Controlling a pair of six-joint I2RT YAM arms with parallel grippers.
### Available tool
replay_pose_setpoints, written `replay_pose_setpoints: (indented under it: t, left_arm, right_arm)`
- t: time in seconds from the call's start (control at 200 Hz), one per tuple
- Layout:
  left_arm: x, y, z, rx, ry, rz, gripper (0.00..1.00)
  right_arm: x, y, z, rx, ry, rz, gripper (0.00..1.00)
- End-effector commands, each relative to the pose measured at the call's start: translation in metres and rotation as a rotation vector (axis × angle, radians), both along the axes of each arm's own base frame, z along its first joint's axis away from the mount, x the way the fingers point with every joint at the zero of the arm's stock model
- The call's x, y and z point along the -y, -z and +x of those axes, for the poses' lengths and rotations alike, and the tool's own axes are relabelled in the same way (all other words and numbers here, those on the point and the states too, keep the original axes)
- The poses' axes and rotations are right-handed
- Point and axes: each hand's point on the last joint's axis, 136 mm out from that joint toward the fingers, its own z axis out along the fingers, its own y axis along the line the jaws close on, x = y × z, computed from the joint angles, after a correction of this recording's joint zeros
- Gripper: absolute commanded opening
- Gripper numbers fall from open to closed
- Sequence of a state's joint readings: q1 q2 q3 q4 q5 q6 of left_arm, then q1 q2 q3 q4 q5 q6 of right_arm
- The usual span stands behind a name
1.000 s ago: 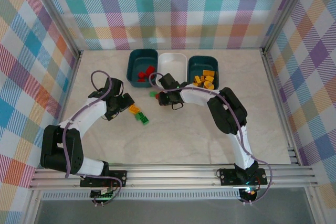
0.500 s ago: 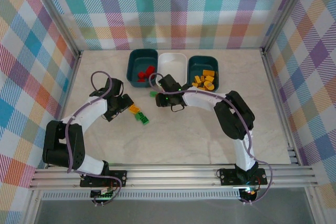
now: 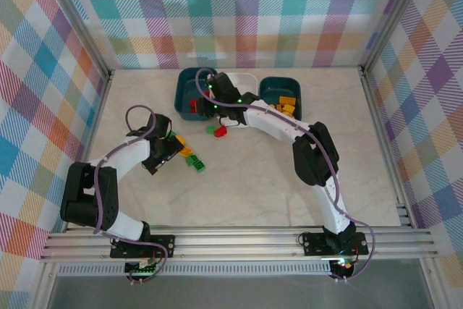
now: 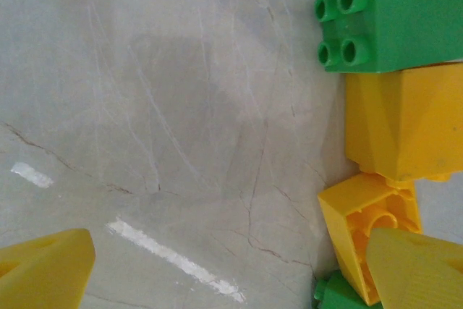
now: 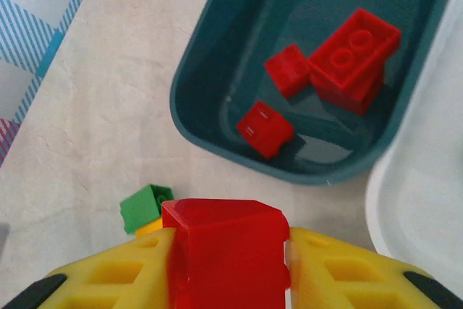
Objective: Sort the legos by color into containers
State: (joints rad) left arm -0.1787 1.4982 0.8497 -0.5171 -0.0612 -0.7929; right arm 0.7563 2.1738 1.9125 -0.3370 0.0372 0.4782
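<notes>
- A red brick is clamped between the right fingers, which are closed on its sides, just short of the left teal tub's near rim.
- Three loose red bricks lie inside that tub, and the white tub sits just beside it.
- The right teal tub holds yellow bricks.
- The left fingers are spread wide and hold nothing, low over the table.
- One fingertip is beside an upturned yellow brick.
- A second yellow brick and a green brick lie touching just beyond.

1. I saw the left gripper with its yellow fingertips spread wide over the marble table.
2. At right, a green brick lay farthest, touching a yellow brick; an upturned yellow brick sat nearest.
</notes>
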Motion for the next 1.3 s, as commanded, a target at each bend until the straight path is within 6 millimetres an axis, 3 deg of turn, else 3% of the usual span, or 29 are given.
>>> replay_pose_setpoints:
  t: [0.0, 0.24, 0.465, 0.69, 0.835, 0.935, 1.12, 1.255, 1.295]
  left_arm:
    - [0.0, 0.004, 0.005, -0.007, -0.013, -0.008, 0.96]
    - [-0.003, 0.002, 0.007, -0.003, -0.009, 0.012, 0.96]
    - [-0.007, 0.001, 0.002, -0.021, 0.014, 0.035, 0.96]
    - [-0.008, -0.004, 0.005, -0.01, 0.025, 0.036, 0.97]
    - [-0.005, -0.005, 0.009, -0.009, 0.033, 0.023, 0.97]
    - [-0.004, -0.008, 0.01, -0.001, 0.035, 0.014, 0.97]
    - [0.0, -0.015, 0.011, 0.02, 0.037, -0.007, 0.97]
    - [-0.001, -0.022, 0.009, 0.038, 0.034, -0.007, 0.97]
    - [-0.002, -0.023, 0.009, 0.049, 0.028, -0.006, 0.97]
  right_arm:
    - [-0.003, 0.004, 0.01, -0.037, 0.004, 0.003, 0.4]
    - [0.003, 0.007, 0.035, -0.066, 0.022, 0.038, 0.4]
    - [0.012, 0.022, 0.061, -0.082, 0.051, 0.022, 0.4]
    - [0.009, 0.035, 0.073, -0.087, 0.036, -0.017, 0.42]
    - [0.002, 0.045, 0.07, -0.115, 0.003, -0.031, 0.46]
    - [-0.001, 0.043, 0.068, -0.106, -0.014, -0.037, 0.6]
    - [0.003, 0.008, 0.064, -0.053, -0.022, -0.029, 0.65]
    - [0.014, -0.012, 0.039, -0.005, -0.001, -0.075, 0.65]
    - [0.022, -0.006, 0.03, -0.01, 0.035, -0.09, 0.66]
